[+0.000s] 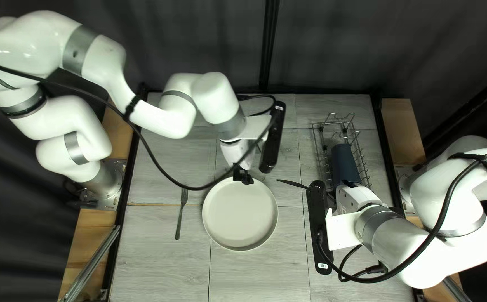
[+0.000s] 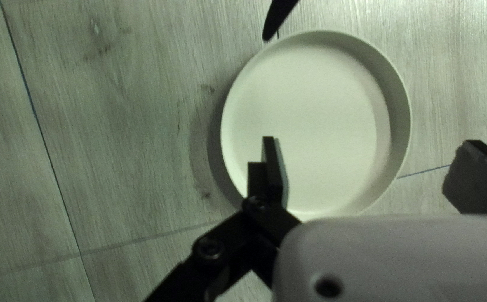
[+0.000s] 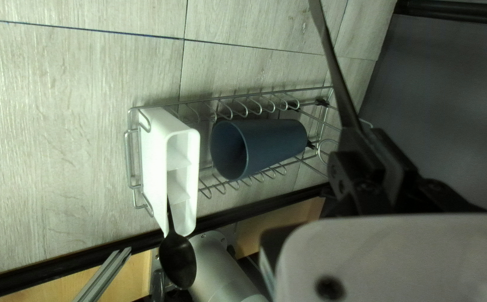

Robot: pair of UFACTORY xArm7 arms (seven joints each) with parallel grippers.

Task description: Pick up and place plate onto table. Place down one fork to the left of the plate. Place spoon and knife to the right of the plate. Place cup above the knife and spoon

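- Surface (image 1: pixel 165 268): carries the setting at centre and left, rack to the right. Both arms reach over the middle; risk of collision if the right swings left before the left backs off.
- Wire rack (image 3: pixel 321 102): right side. A low wrist could snag its loops and drag it.
- Plate (image 1: pixel 240 215): flat on the surface, mid-scene. A sideways retreat of the left gripper would clear the far rim.
- Cup (image 3: pixel 266 145): on its side in the rack, mouth toward the near end. May roll or slip if pinched off-centre.
- White holder (image 3: pixel 156 162): near end of the rack; could tip if the spoon is pulled at a slant.
- Left gripper (image 2: pixel 366 144): spread wide, nothing held, by the plate's far rim; its height above the rim is hard to judge.
- Right gripper (image 3: pixel 363 134): closed on the knife.
- Knife (image 1: pixel 291 183): extends left toward the plate. Lowered too far left, the tip would probably land on the rim; a narrow hold could let it pivot.
- Fork (image 1: pixel 180 221): laid left of the plate, at risk if the plate is pushed.
- Spoon (image 3: pixel 179 260): in the holder, bowl sticking out; awaiting placement.
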